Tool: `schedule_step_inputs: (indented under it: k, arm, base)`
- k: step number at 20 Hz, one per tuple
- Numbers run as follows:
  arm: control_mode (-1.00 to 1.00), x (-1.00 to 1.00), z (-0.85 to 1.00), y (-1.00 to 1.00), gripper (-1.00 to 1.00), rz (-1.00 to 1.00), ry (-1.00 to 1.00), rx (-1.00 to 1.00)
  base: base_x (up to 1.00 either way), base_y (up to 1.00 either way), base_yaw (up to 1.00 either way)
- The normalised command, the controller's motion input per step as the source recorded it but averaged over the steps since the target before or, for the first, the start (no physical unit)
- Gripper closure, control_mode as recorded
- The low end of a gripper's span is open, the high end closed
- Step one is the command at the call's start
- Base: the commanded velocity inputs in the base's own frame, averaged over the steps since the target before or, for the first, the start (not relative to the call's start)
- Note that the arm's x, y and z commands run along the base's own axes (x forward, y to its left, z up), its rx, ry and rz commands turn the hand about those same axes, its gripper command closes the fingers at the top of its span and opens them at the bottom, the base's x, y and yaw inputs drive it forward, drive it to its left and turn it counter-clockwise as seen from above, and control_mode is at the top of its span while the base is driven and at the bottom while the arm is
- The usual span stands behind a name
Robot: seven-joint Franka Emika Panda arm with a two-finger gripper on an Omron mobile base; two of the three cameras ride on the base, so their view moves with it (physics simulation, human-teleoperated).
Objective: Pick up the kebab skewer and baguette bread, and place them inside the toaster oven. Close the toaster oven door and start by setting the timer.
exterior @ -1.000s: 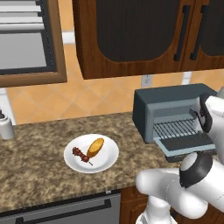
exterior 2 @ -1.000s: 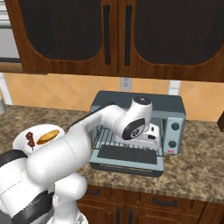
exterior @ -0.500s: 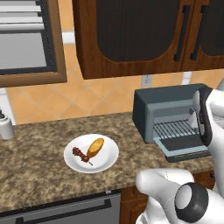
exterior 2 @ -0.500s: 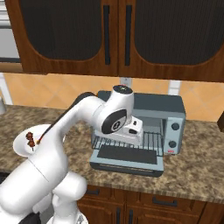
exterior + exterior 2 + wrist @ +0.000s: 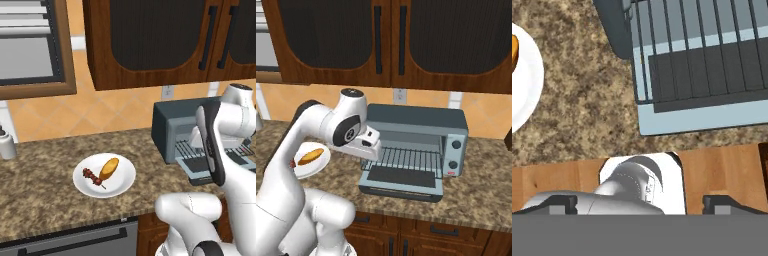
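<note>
On the white plate (image 5: pixel 120 186) lie the kebab skewer (image 5: pixel 93 176) and the golden baguette bread (image 5: pixel 109 169). The blue-grey toaster oven (image 5: pixel 416 131) stands to the right of the plate. Its door (image 5: pixel 401 181) is folded down flat and the wire rack (image 5: pixel 408 159) shows inside. My gripper (image 5: pixel 642 204) hangs open and empty over the counter, between the plate and the oven's left front corner. In the right base view the hand (image 5: pixel 368 144) sits just left of the oven mouth. The hand view catches the baguette bread (image 5: pixel 514 50) at its left edge and the door (image 5: pixel 697 120) at upper right.
The oven's control panel (image 5: pixel 455 152) with its knobs is on its right side. Dark wood cabinets (image 5: pixel 381 40) hang above. A small grey shaker (image 5: pixel 7 146) stands at the far left of the granite counter (image 5: pixel 45 190). My own arm (image 5: pixel 212 150) hides part of the oven in the left base view.
The hand has swung left from in front of the oven opening to its left front corner, nearer the plate. Its jaws stayed open. Plate, food and oven have not moved.
</note>
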Motion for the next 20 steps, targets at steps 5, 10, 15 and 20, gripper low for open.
schedule_step_inputs:
  k: [5,10,15,20]
  arm:
    - [-1.0,0.0,0.04,1.0,-1.0,-0.12,0.03,0.0]
    - [-1.0,0.32,0.0,1.0,-1.0,-0.25,0.02,0.0]
    - [-1.0,0.41,-0.14,0.99,-1.0,-0.18,0.14,0.0]
    - [-1.0,0.3,-0.18,0.93,-1.0,-0.05,0.23,0.0]
  base:
    - [0.0,0.0,0.0]
    - [0.0,0.0,0.0]
    - [0.0,0.0,0.0]
    - [0.0,0.0,0.0]
